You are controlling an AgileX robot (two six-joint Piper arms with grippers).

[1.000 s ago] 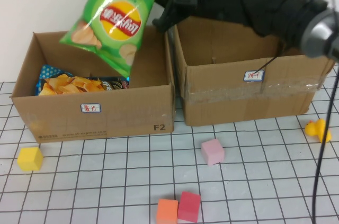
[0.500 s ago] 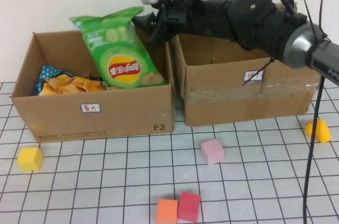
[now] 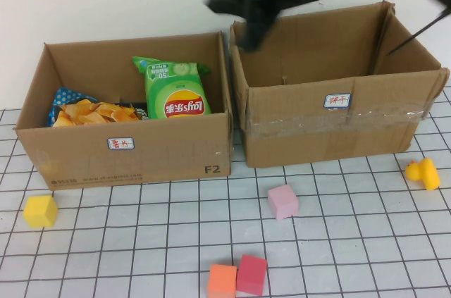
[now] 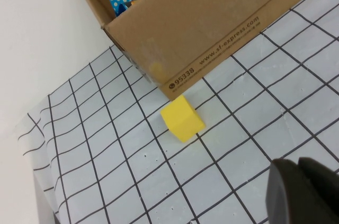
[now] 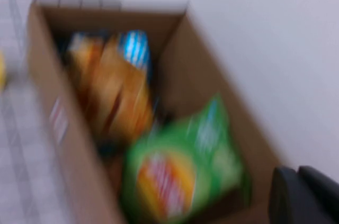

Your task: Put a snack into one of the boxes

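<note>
A green chip bag (image 3: 176, 94) stands upright inside the left cardboard box (image 3: 127, 146), leaning at its right end beside an orange chip bag (image 3: 91, 111). The right box (image 3: 331, 125) shows nothing inside. My right gripper (image 3: 248, 30) is a dark blur above the gap between the boxes, clear of the green bag and holding nothing. Its wrist view looks down on the green bag (image 5: 180, 176) and the orange bag (image 5: 114, 97) in the box. My left gripper (image 4: 299, 168) is shut and empty, well above the table, out of the high view.
A yellow cube (image 3: 40, 210) lies in front of the left box, also in the left wrist view (image 4: 183, 118). A pink cube (image 3: 282, 201), an orange cube (image 3: 223, 280) and a red cube (image 3: 251, 274) lie on the gridded cloth. A yellow duck (image 3: 423, 173) sits at the right.
The green bag left my right gripper and dropped into the left box, settling upright. The right arm has pulled up and to the right.
</note>
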